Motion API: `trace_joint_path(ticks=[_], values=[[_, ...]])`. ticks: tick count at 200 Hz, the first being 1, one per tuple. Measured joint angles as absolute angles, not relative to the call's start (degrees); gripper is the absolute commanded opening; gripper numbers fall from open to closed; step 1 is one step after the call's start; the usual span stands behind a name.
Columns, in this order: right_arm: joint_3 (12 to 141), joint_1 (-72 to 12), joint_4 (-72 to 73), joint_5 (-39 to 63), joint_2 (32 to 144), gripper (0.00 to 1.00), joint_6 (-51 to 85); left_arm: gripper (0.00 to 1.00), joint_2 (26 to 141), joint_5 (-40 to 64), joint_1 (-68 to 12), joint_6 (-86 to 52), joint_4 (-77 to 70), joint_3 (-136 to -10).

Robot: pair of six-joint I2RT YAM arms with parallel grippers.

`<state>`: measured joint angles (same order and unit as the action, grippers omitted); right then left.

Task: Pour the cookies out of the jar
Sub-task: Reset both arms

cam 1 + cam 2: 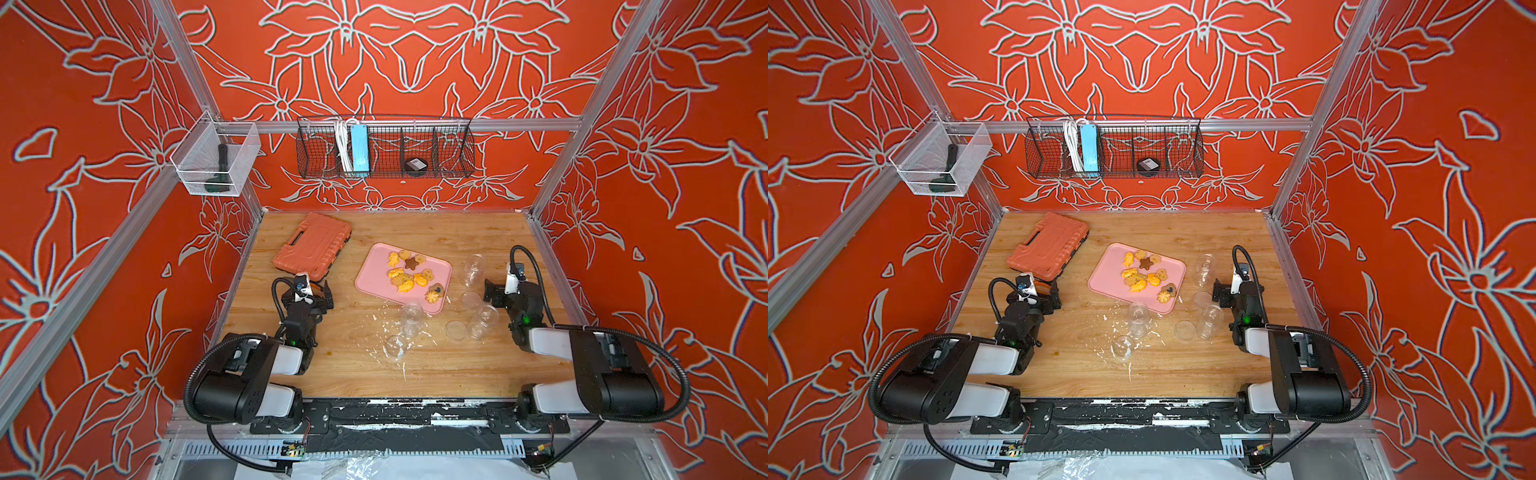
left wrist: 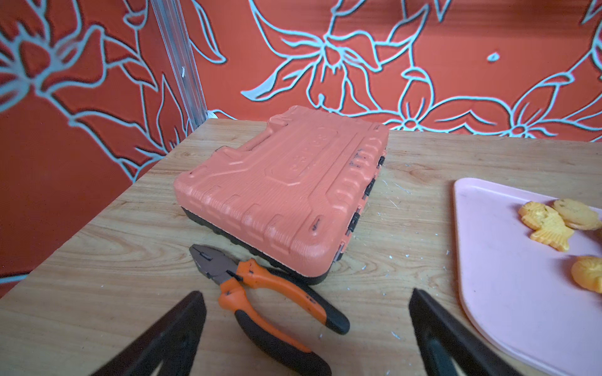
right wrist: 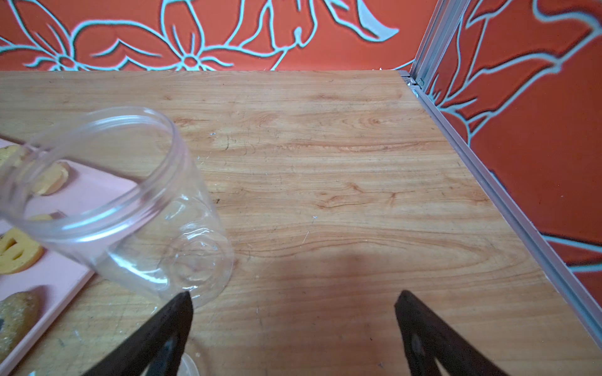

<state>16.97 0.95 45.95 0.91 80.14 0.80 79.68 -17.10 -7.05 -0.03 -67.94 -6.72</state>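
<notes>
The cookies (image 1: 409, 275) (image 1: 1144, 275) lie spread over a pink tray (image 1: 374, 270) (image 1: 1106, 272) at mid-table in both top views. An empty clear jar (image 1: 475, 269) (image 3: 123, 201) stands without a lid just right of the tray. My right gripper (image 1: 505, 287) (image 3: 294, 293) is open beside it, holding nothing, one fingertip (image 3: 184, 301) close to the jar's base. My left gripper (image 1: 318, 293) (image 2: 307, 293) is open and empty left of the tray, above orange-handled pliers (image 2: 260, 293).
An orange tool case (image 1: 313, 247) (image 2: 286, 195) lies at the back left. In front of the tray stand two more empty clear jars (image 1: 412, 319) (image 1: 483, 322), with loose lids (image 1: 456, 330) (image 1: 395, 347) and white crumbs around them. Wire baskets hang on the walls.
</notes>
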Motion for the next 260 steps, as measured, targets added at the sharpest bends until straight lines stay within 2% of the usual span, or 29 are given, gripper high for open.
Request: trace_joint_path(ticks=[260], values=[[18.2,0.2,44.4,2.0,81.0,0.99,-0.9,0.98,79.7,-17.1,-7.0,0.0,-68.2,-6.7]])
